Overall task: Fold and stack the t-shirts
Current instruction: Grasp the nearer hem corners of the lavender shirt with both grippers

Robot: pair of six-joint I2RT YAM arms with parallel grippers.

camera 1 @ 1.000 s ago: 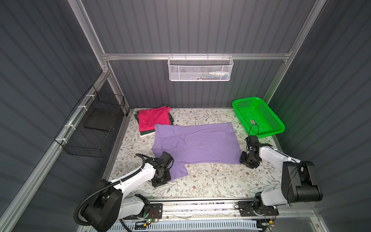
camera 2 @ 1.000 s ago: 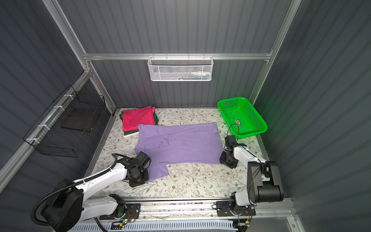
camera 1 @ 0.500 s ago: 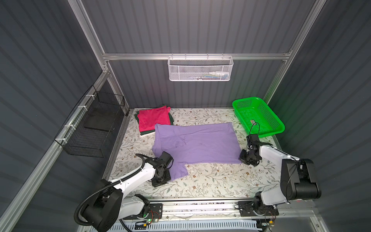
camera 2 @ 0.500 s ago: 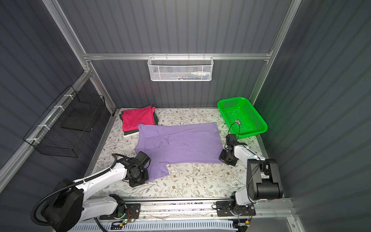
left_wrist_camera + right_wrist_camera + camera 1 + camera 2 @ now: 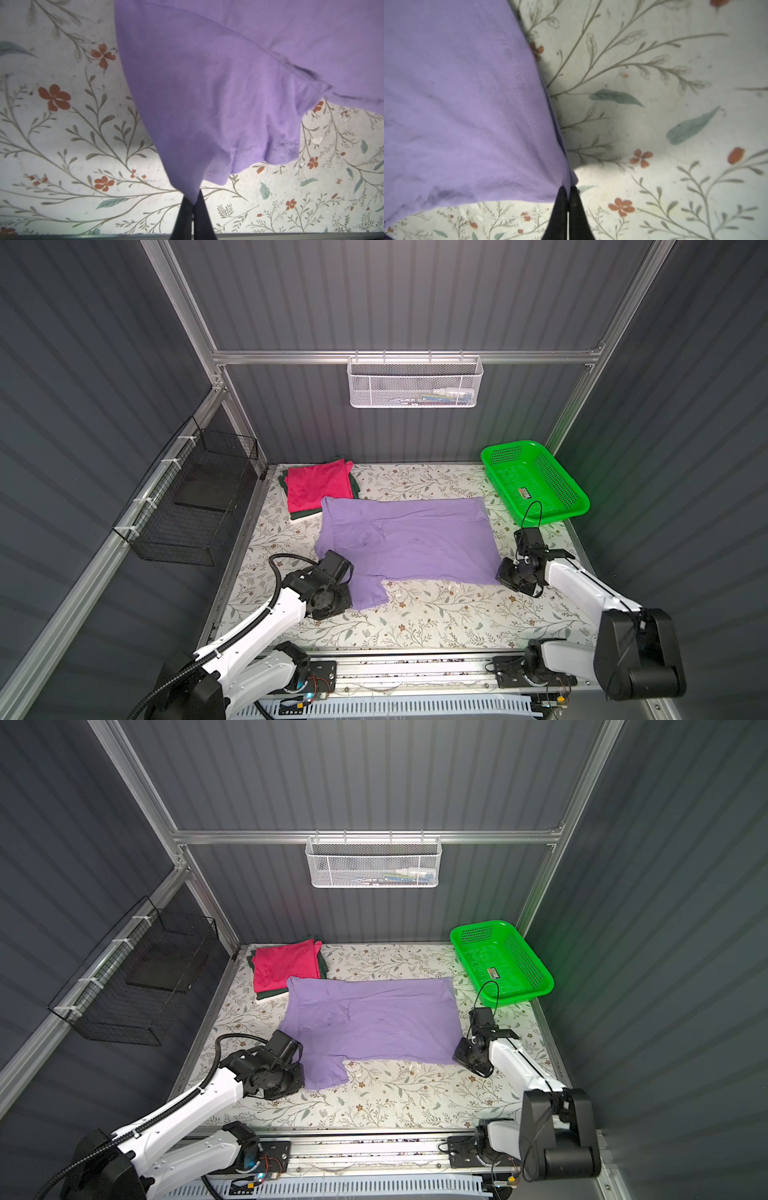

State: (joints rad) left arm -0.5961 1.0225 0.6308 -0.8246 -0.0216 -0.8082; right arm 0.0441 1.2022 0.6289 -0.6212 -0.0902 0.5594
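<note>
Floral tabletop (image 5: 436,614), green basket (image 5: 555,485) holding a label (image 5: 525,492), lavender t-shirt (image 5: 415,539) flat

free: floral table (image 5: 436,622) front strip | mid: lavender t-shirt (image 5: 415,539) spread | blocked: green basket (image 5: 559,477) back right, folded stack (image 5: 318,489) back left

Dark grey ribbed walls (image 5: 415,294) on a silver metal frame (image 5: 291,357).
A white mesh basket (image 5: 415,383) hangs upper centre on the back rail and a black wire basket (image 5: 195,506) at mid left; a flowered cloth (image 5: 436,614) covers the brightly lit tabletop below.
</note>
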